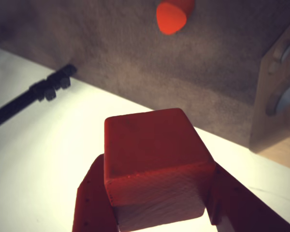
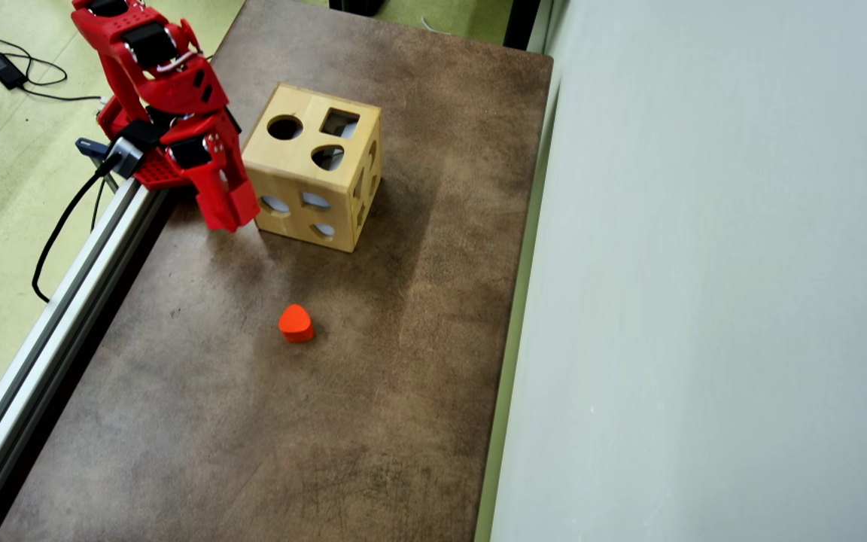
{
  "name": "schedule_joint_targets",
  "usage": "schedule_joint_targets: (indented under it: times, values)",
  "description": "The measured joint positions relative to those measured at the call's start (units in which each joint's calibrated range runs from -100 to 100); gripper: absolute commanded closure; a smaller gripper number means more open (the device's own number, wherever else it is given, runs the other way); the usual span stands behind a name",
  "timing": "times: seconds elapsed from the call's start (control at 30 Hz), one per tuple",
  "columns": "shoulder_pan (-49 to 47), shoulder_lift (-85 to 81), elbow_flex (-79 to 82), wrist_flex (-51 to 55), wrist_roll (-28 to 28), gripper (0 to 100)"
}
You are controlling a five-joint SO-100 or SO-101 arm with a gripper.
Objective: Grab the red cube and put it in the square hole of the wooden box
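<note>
In the wrist view the gripper [image 1: 157, 212] was clamped on the red cube [image 1: 154, 162], one red plastic finger [image 1: 92, 203] pressed to each side of the block. The cube had flat, matte faces with a faint wood grain, sharp straight edges and slightly softened corners; its top face was darker, its lower face washed pale by glare. It hung clear of the surface below, over the brown table.

In the overhead view the gripper [image 2: 229, 214] pointed downward just beside the left face of the wooden box [image 2: 294, 177]; the cube itself could not be made out there, hidden by the red fingers. The box was a pale, smooth-sanded cube of light wood with cut-outs across its faces. On its top sat the square hole [image 2: 340, 122], dark and straight-sided, at the far right corner, with a round hole [image 2: 284, 127] to its left and a rounded-triangle hole [image 2: 327, 157] nearer the camera. Curved openings pierced the side faces.

Well apart from the box, nearer the camera, lay an orange block [image 2: 296, 322], rounded and teardrop-shaped with a glossy top. Everything rested on a brown table [image 2: 403, 339] with a mottled, worn-looking finish, edged on the left by a ridged aluminium rail [image 2: 50, 324]
</note>
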Motion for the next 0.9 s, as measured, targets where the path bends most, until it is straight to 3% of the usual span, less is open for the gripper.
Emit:
schedule_joint_targets:
  times: [0.37, 0.9]
  values:
    - [-13.1, -0.5, -4.9, 0.2, 9.7, 97]
    - [-22.5, -0.5, -4.9, 0.2, 10.4, 97]
